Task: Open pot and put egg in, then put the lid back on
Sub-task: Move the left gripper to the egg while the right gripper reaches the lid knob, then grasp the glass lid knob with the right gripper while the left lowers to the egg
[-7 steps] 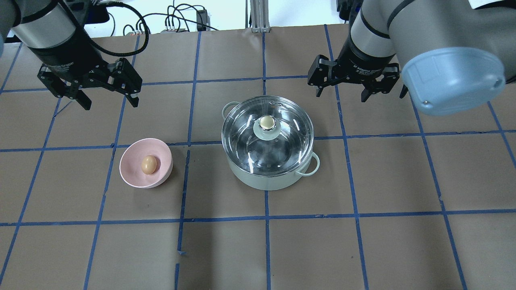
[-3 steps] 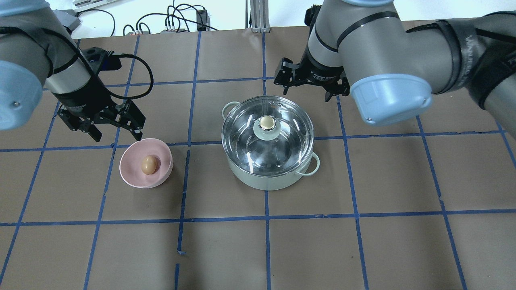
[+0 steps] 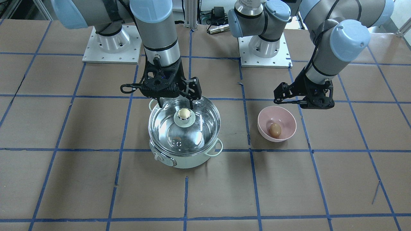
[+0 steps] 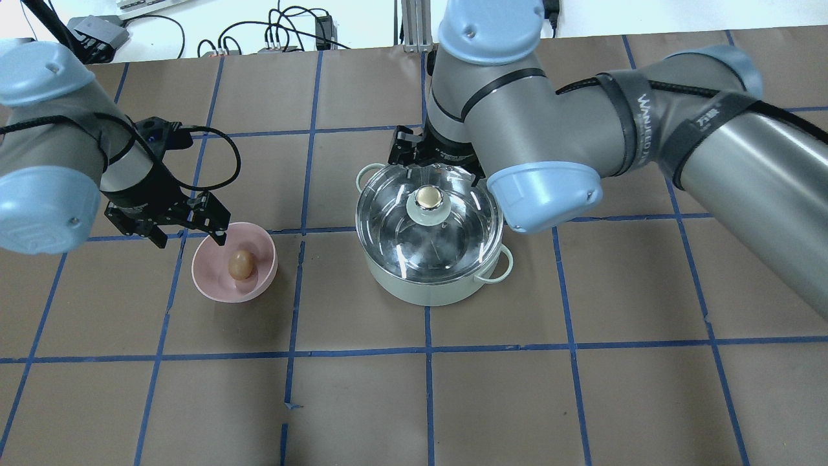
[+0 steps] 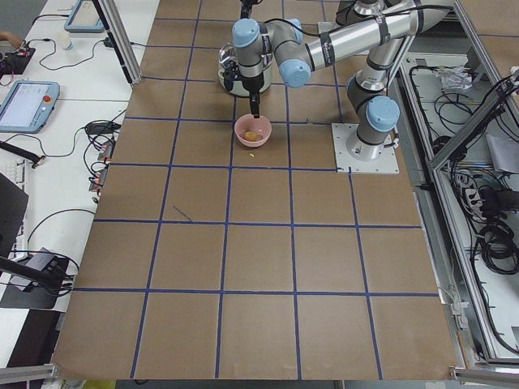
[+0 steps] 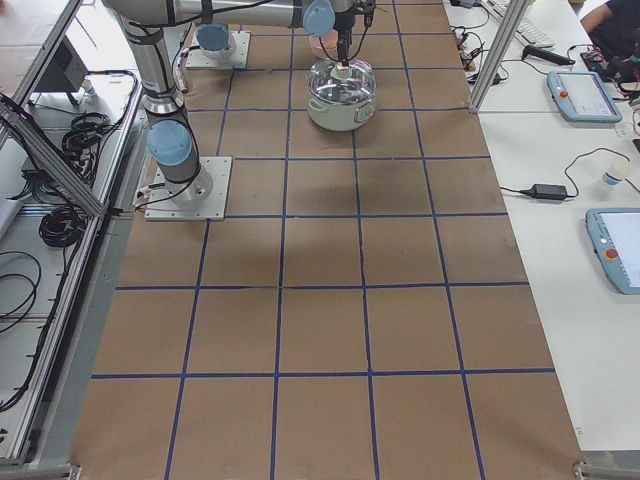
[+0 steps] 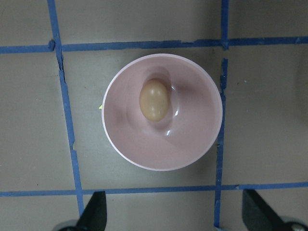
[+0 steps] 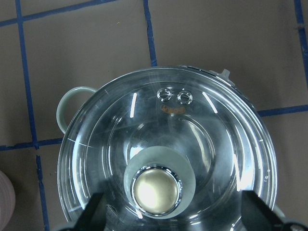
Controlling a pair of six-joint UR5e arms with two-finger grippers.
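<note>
The pale mint-green pot (image 4: pixel 427 285) stands mid-table with the glass lid (image 4: pixel 394 233) on it and the cream-gold knob (image 4: pixel 427 196) on top. The tan egg (image 4: pixel 240 264) lies in a pink bowl (image 4: pixel 210 281) to the pot's left. My left gripper (image 4: pixel 189 238) is open and empty, above the bowl's rim on the robot's side; its wrist view shows the egg (image 7: pixel 154 99) in the bowl (image 7: pixel 192 144). My right gripper (image 3: pixel 175 104) is open and empty above the lid (image 3: pixel 199 134), just behind the knob (image 3: pixel 184 113); the knob (image 8: pixel 157 190) lies between its fingers (image 8: pixel 96 211).
The table is brown paper with a blue tape grid. My right arm's blue-capped elbow (image 4: pixel 543 188) hangs over the pot's right side. The two arm bases (image 3: pixel 112 45) (image 3: pixel 265 48) stand behind the pot. Cables (image 4: pixel 284 29) lie past the far edge.
Both arms have come in. The left gripper moved down toward the pink bowl, still well above its rim. The right gripper moved left to over the pot's lid. Both stay open.
</note>
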